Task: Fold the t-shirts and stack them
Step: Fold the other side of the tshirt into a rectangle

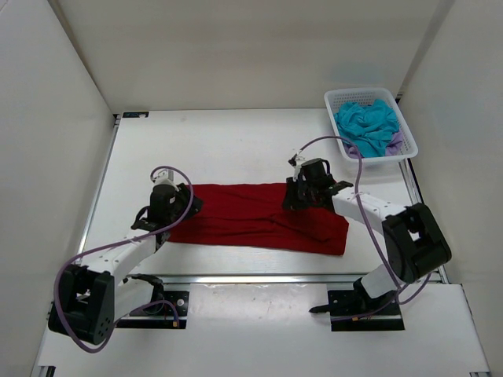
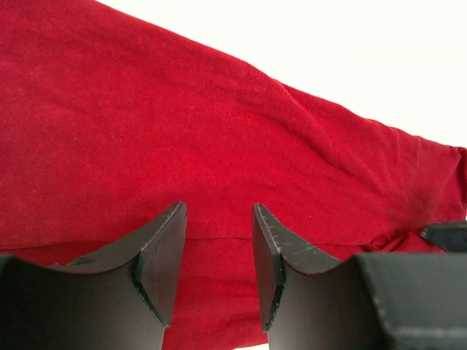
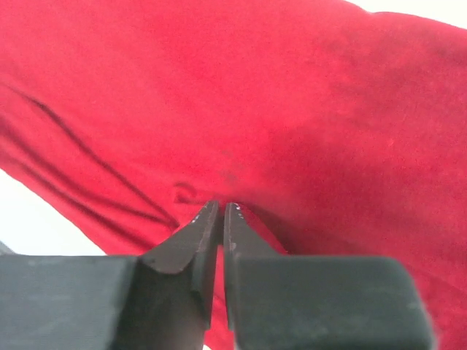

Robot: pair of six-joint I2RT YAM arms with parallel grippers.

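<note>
Timing matters: right gripper [image 3: 221, 208] pinches the red t-shirt [image 1: 251, 217] at its tips; left gripper [image 2: 217, 213], spread above it, should close before lifting.

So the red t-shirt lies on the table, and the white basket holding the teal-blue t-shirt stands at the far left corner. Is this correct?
Not entirely. The white basket with the teal-blue t-shirt stands at the far right corner of the table, not the left, as the top external view shows. The red t-shirt does lie on the table.
</note>
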